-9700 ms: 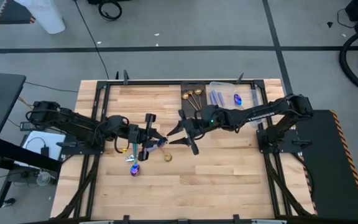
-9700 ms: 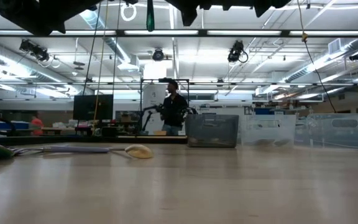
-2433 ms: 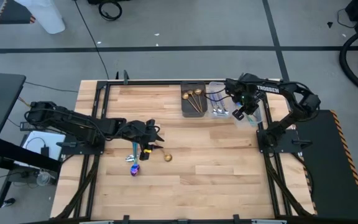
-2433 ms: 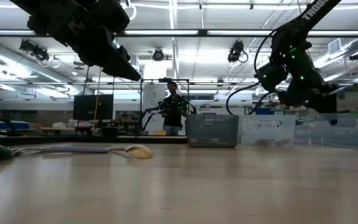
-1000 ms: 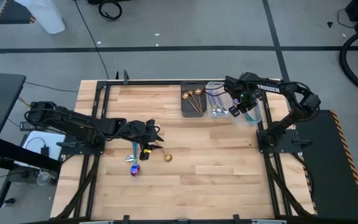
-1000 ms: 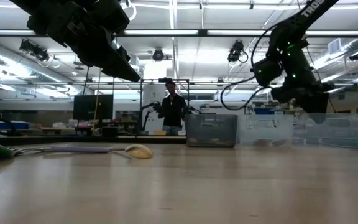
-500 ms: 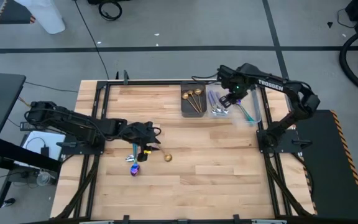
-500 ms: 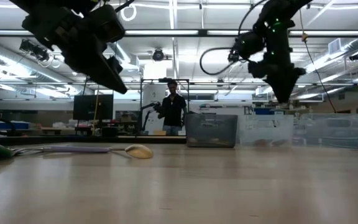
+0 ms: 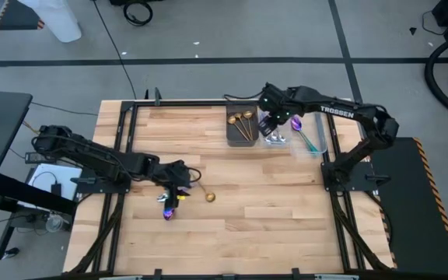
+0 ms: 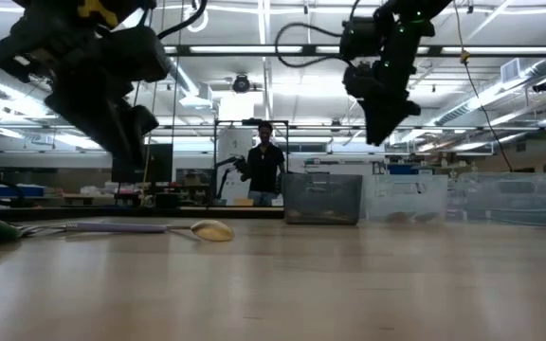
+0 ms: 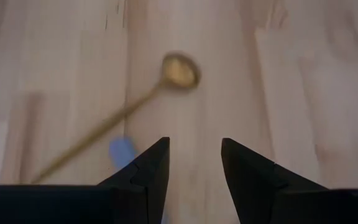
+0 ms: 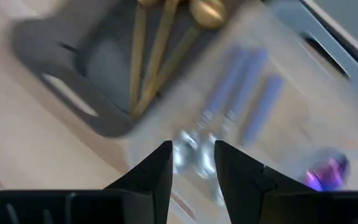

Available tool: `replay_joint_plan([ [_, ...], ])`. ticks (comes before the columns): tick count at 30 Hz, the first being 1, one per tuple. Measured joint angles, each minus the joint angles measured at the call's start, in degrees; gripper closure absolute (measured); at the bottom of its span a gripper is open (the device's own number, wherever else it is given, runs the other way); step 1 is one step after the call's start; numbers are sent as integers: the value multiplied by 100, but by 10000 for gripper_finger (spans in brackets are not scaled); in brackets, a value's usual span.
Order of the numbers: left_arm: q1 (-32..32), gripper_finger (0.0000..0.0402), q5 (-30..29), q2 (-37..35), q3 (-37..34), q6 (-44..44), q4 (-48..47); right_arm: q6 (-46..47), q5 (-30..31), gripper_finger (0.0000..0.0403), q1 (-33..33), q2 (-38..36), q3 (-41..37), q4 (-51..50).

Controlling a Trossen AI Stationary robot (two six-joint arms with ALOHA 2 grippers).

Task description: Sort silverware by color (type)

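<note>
A gold spoon (image 9: 208,197) lies flat on the wood at centre-left, its bowl (image 11: 180,70) ahead of my left gripper (image 11: 194,158). That gripper (image 9: 180,187) hovers open above it, tipped down. An iridescent spoon with a teal handle and a purple-handled silver utensil lie beside it. Near the middle of the far edge, gold spoons (image 12: 160,37) lie in a dark tray (image 9: 230,134). Purple-handled utensils (image 12: 244,81) lie in a clear tray (image 9: 323,128), and a purple spoon with a teal handle in a second clear tray. My right gripper (image 9: 271,124) hangs open and empty over the seam between the dark tray and the clear tray next to it.
The three trays stand side by side at the table's far edge (image 10: 323,199). Bare wood spreads across the middle and near part of the table (image 9: 271,218). Black frame rails (image 9: 119,155) run along the left and right sides. A person stands far off in the room (image 10: 265,161).
My right gripper has risen and swung from over the right-hand clear tray toward the table's left, ending over the seam between the dark tray and the clear tray next to it; a teal-handled spoon now shows lying where it was. My left gripper has tipped further down and sunk a little toward the gold spoon.
</note>
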Motion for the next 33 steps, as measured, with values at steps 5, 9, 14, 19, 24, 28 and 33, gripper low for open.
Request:
replay_joint_plan([
  [5, -60, 249, -1, 0, 0, -341, -613, -98, 29, 274, 467, 0, 0, 674],
  [9, -156, 249, -2, 0, 0, -432, -1031, -168, 228, 274, 860, 14, 0, 1165],
  [14, -267, 249, 2, 0, 0, -426, -1493, -415, 513, 274, 1321, 22, 0, 1844],
  [19, -315, 251, 562, 0, 0, -167, -1792, -588, 525, 274, 1656, 22, 0, 2337],
  [24, -523, 258, 958, 0, 2, 429, -1873, -695, 538, 274, 1883, 22, 0, 2509],
  [28, -791, 259, 965, 0, 2, 1068, -1864, -690, 649, 274, 2105, 22, -14, 2522],
  [33, -1232, 259, 522, 0, 2, 1906, -1865, -690, 958, 274, 2339, 24, -44, 2531],
])
